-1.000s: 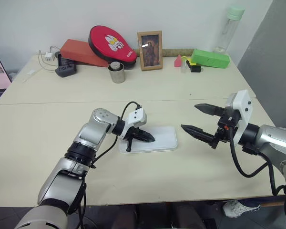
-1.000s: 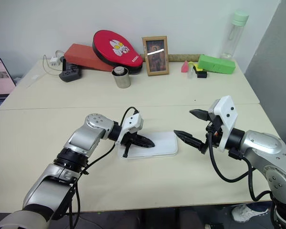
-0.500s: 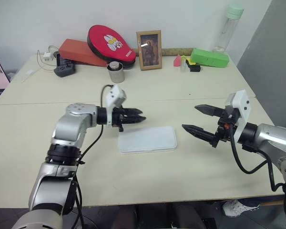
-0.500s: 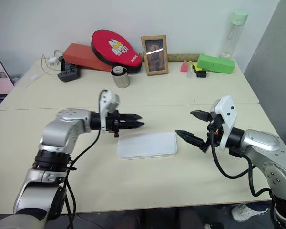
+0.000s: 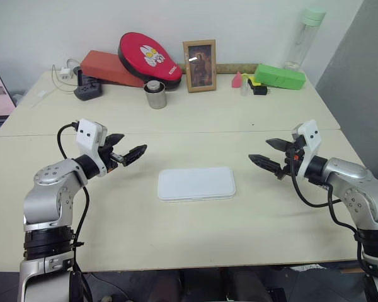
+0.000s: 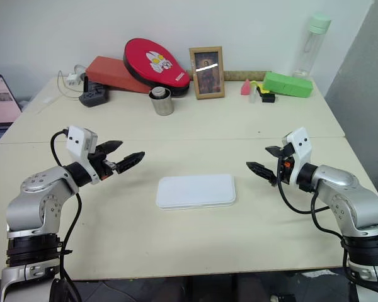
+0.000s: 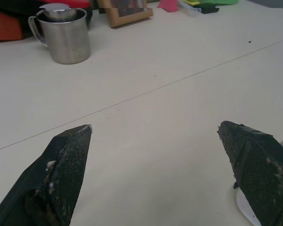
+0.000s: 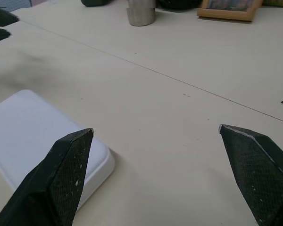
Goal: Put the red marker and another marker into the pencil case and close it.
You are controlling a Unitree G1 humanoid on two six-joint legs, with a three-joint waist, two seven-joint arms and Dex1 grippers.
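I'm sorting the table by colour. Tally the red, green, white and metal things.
Red: 3, the paddle, the box under it, a small block
Green: 1, the box
White: 1, the closed case
Metal: 1, the cup
Total: 6

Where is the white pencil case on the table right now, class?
In the left eye view the pencil case lies flat and closed on the near table, roughly centred between the open left gripper and open right gripper, touching neither.
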